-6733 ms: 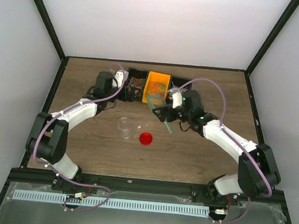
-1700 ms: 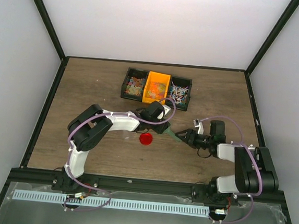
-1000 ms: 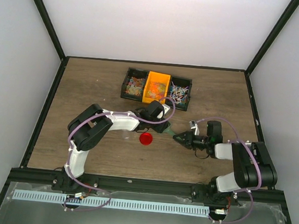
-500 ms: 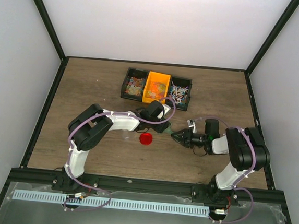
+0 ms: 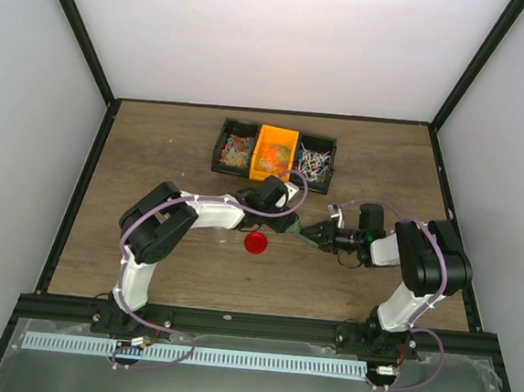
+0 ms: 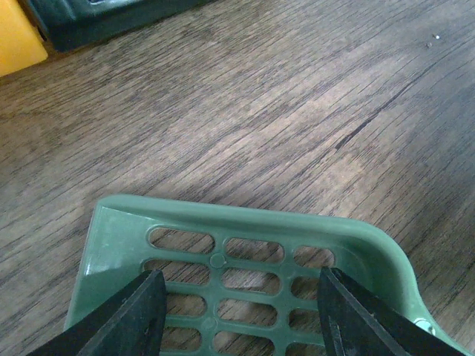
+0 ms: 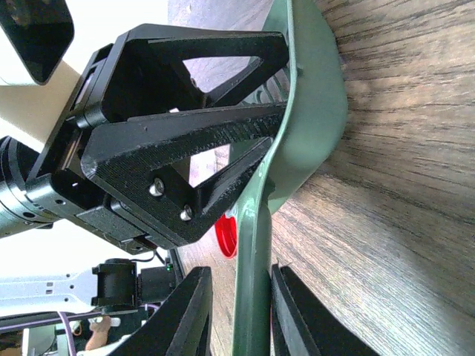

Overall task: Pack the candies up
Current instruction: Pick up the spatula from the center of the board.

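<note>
Candies (image 5: 237, 148) all sitting in the tray (image 5: 217, 152), apparently none packed; left gripper (image 6: 241, 297) part open at green scoop (image 6: 237, 230), right gripper (image 7: 239, 280) straddling handle (image 7: 252, 215), can't tell if pinching.

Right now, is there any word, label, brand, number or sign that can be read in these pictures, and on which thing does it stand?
None: no view shows any readable text. The green scoop, the red lid and the bins bear no lettering that can be made out.
</note>
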Tool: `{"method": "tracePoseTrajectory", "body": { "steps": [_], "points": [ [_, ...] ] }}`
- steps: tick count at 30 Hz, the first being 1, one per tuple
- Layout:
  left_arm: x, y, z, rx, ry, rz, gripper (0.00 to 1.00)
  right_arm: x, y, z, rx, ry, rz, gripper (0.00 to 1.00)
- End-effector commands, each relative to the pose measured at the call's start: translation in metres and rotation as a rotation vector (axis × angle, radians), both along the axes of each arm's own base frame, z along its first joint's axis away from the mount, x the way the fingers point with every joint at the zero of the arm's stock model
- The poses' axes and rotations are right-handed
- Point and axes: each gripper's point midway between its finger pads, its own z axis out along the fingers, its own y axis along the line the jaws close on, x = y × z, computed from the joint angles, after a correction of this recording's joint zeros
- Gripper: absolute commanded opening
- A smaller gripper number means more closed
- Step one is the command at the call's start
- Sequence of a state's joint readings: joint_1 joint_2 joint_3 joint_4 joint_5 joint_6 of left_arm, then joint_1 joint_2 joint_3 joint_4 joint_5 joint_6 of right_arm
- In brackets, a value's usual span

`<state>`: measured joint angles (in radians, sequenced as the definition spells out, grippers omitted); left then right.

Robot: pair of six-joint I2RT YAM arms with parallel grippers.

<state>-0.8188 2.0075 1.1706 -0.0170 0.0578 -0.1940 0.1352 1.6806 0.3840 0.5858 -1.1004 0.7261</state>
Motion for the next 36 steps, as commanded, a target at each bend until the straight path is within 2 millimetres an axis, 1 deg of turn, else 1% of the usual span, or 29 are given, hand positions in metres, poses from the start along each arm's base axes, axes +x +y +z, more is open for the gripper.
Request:
{"method": "tracePoseTrajectory", "body": {
  "steps": [1, 4, 22, 28, 31, 34, 36],
  "points": [
    [-0.012, 0.006, -0.027, 0.056, 0.065, -0.019, 0.58, -0.01, 0.004, 0.0, 0.013, -0.007, 0.039, 0.22],
    [-0.013, 0.007, -0.029, 0.056, 0.07, -0.019, 0.58, -0.011, 0.004, -0.001, 0.01, -0.002, 0.039, 0.2],
    [-0.014, 0.008, -0.029, 0.059, 0.071, -0.015, 0.59, -0.002, 0.009, -0.003, 0.012, 0.018, 0.044, 0.2],
    [-0.014, 0.009, -0.03, 0.059, 0.073, -0.016, 0.6, -0.001, 0.01, 0.0, 0.017, 0.013, 0.035, 0.14],
    [-0.015, 0.009, -0.03, 0.059, 0.073, -0.018, 0.6, -0.001, 0.01, 0.001, 0.018, 0.01, 0.034, 0.07],
    [-0.015, 0.009, -0.03, 0.061, 0.072, -0.017, 0.6, -0.001, 0.01, 0.001, 0.018, 0.011, 0.035, 0.01],
    [-0.015, 0.009, -0.029, 0.059, 0.07, -0.016, 0.63, -0.002, 0.01, 0.002, 0.019, 0.014, 0.035, 0.01]
  ]
}}
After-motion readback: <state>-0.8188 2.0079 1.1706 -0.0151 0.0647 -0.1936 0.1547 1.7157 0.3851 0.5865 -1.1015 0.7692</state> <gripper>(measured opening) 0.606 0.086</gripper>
